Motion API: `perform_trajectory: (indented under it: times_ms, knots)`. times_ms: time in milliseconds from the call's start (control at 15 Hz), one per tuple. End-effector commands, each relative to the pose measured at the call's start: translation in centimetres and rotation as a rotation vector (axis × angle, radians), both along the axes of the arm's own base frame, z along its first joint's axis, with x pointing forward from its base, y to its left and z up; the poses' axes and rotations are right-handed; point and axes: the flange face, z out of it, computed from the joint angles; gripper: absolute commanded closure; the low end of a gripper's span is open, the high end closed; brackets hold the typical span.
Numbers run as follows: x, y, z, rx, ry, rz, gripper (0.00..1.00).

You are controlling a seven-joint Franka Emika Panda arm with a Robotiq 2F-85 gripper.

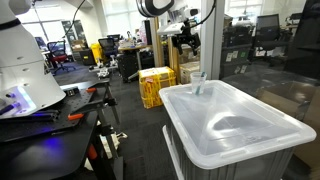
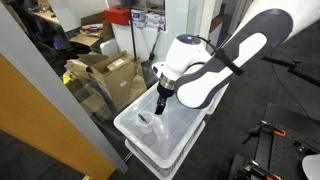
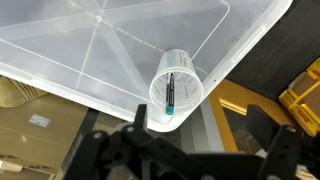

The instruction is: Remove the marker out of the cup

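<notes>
The small translucent cup point(image 3: 177, 88) stands upright on a corner of the big white bin lid point(image 3: 90, 50). The dark teal marker point(image 3: 171, 93) lies inside it, leaning on the cup wall with its teal end up. My gripper point(image 3: 200, 135) is open and empty, hovering above the cup and apart from it, its two dark fingers at the bottom of the wrist view. In both exterior views the gripper point(image 1: 186, 42) point(image 2: 160, 103) hangs over the cup point(image 1: 197, 82) point(image 2: 147, 121).
The cup sits close to the lid's edge, with a drop beyond it. A yellow box stands on the floor beside the bin. Cardboard boxes point(image 2: 105, 75) lie behind a glass partition. A desk with tools point(image 1: 50, 112) stands to one side.
</notes>
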Motion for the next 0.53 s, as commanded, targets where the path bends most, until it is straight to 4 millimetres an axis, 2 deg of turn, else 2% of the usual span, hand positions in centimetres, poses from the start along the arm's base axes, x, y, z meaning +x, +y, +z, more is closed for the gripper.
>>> perform_trajectory:
  times_ms: [0,467]
  knots:
    - [-0.1,-0.1,-0.7,0.014,-0.025,-0.023,0.0]
    - [0.1,-0.1,-3.5,0.026,-0.03,-0.054,0.0]
